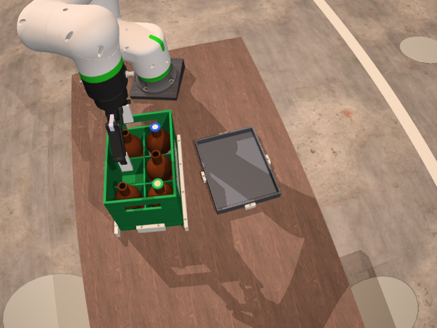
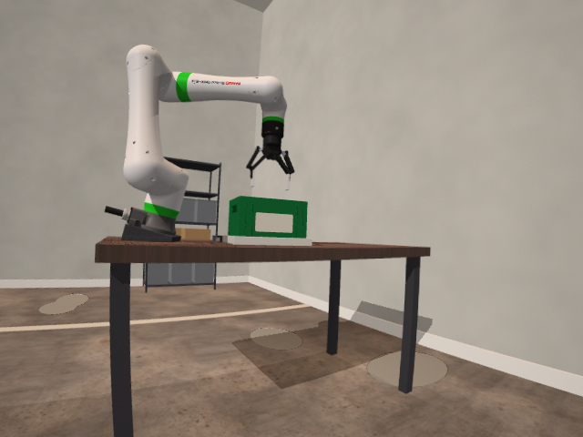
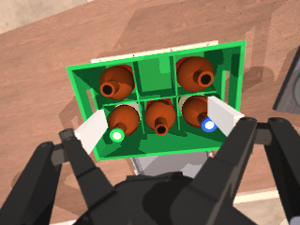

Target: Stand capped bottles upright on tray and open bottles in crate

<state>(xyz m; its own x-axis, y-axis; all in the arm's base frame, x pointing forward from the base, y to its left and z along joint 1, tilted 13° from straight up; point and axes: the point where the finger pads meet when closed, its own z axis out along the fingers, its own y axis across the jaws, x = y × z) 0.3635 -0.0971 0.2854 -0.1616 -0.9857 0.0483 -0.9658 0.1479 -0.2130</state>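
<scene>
Three open bottles (image 1: 158, 167) (image 3: 160, 114) share the crate (image 1: 149, 213) (image 2: 242, 216) (image 3: 171, 152) with two capped ones, beneath the widely spread claw (image 1: 121, 141) (image 2: 270, 182) (image 3: 155, 112).

Behind the surface (image 2: 263, 252), a dark shelf rack (image 2: 219, 188) is holding grey bins (image 2: 205, 210) and standing near a wall (image 2: 400, 117).

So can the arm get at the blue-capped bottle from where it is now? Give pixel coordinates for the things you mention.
Probably yes: the open jaws hang above the crate (image 1: 141, 210) (image 2: 240, 220) (image 3: 155, 154), and nothing covers the blue cap (image 1: 155, 127) (image 3: 209, 125), though neighbouring bottles leave little room.
</scene>
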